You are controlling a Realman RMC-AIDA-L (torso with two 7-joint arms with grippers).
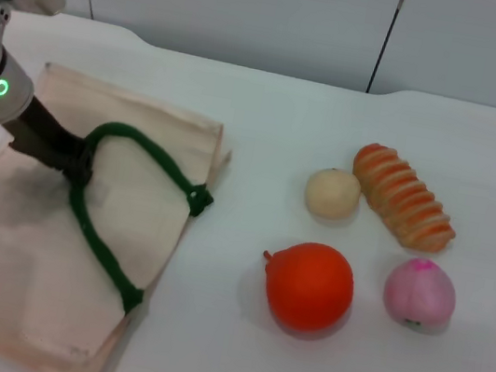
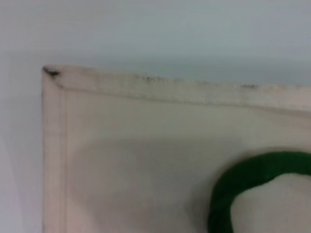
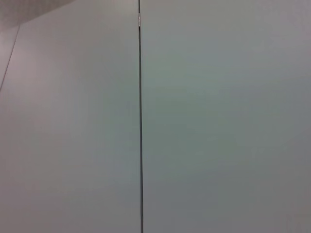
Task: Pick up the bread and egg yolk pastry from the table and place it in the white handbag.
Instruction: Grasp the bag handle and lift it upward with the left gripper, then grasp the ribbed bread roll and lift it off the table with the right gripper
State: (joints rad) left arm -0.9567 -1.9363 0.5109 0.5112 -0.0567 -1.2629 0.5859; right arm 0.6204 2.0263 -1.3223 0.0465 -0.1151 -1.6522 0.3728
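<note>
Cream cloth fills the left of the head view: the flat rectangular off-white tote, the white handbag [image 1: 40,247], lies limp on the white bench [image 1: 266,132], its thick dark green rope handle [image 1: 121,213] looping across the fabric. The left gripper [image 1: 79,169] is down on the bag right at that rope, and its dark fingers appear clamped on the handle where it bends, though the contact is partly hidden. The left wrist view shows only a corner of the bag and a curve of green rope. The right gripper is out of sight; its wrist camera sees nothing but plain pale panels. Well apart from the bag, on the right of the bench, sit the foods: the long ridged loaf with orange-brown and cream stripes, the bread [image 1: 404,197], and just beside its far left end, perhaps touching, the small smooth pale cream ball, the egg yolk pastry [image 1: 333,194]. Nearer the robot lie a big round orange fruit [image 1: 310,285] and a pink peach-like ball [image 1: 420,293]. The bread looks soft and light, best taken across its middle between ridges; the pastry looks light and likely to roll, so a gentle grip across its widest part seems wise.
</note>
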